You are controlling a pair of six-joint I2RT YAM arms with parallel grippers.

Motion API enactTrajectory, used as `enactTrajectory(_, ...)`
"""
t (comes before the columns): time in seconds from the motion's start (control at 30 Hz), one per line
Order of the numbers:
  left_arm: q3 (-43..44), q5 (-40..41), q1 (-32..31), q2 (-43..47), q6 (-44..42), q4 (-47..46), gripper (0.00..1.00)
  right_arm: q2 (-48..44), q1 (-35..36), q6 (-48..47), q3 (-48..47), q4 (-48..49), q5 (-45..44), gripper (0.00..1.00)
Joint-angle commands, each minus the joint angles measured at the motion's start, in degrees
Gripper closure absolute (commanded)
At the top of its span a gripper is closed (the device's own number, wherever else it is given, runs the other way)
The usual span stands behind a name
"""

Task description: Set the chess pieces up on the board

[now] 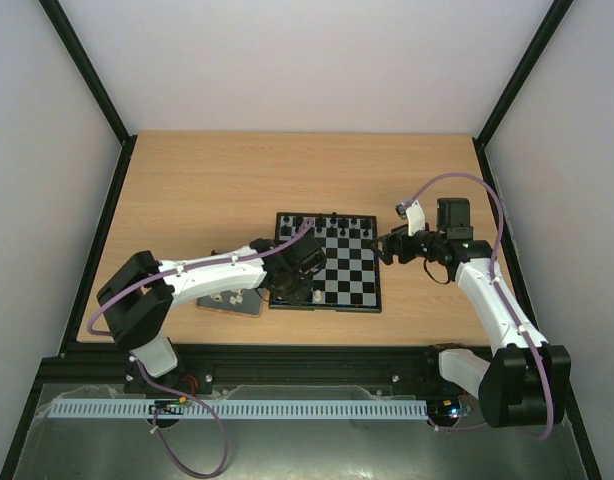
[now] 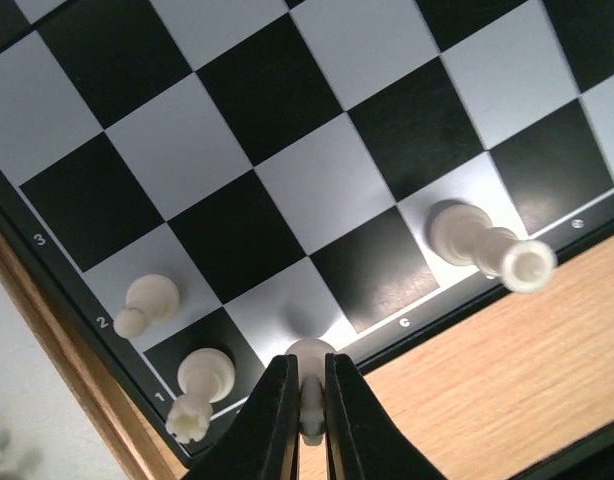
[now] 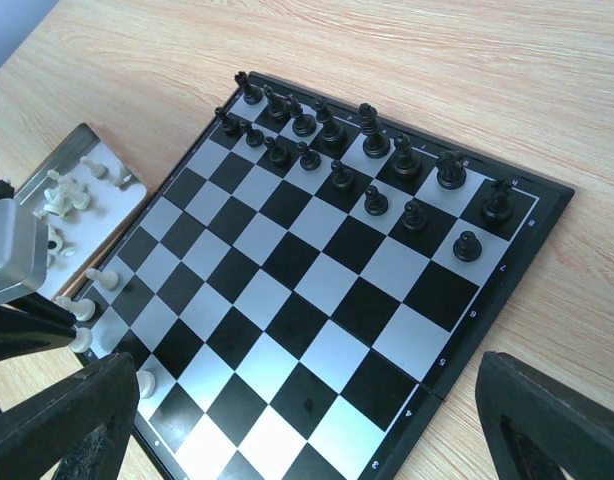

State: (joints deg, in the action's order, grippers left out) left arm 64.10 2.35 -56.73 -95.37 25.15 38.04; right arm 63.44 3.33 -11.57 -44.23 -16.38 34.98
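Observation:
The board (image 1: 349,278) lies mid-table, with black figures filling its two far rows (image 3: 367,160). My left gripper (image 2: 309,374) is shut on a small white chess piece (image 2: 310,352), held by its stem just over a light square in the board's near row. In the left wrist view a white rook (image 2: 202,385), a white pawn (image 2: 147,300) and a taller white piece (image 2: 482,245) stand on the board (image 2: 287,120). My right gripper (image 3: 307,430) hangs open above the board's right edge (image 3: 487,330), holding nothing. In the top view the left gripper (image 1: 292,285) is over the near-left corner.
A small dark tray (image 3: 137,195) with several loose white pieces (image 3: 67,195) sits on the wooden table beside the board's left side, and shows under my left arm in the top view (image 1: 230,302). Grey walls close in the table on three sides.

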Motion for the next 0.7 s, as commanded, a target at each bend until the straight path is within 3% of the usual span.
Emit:
enactTrajectory(0.0,0.1,2.4,-0.2,-1.3,0.6,0.7,0.98,-0.3,-0.1,-1.0,-0.7,-2.0,0.2,0.07)
enactTrajectory(0.67,0.4,2.7,-0.1,-3.8,0.3,-0.3,0.94,-0.2,-0.1,-1.0,-0.7,-2.0,0.3,0.07)
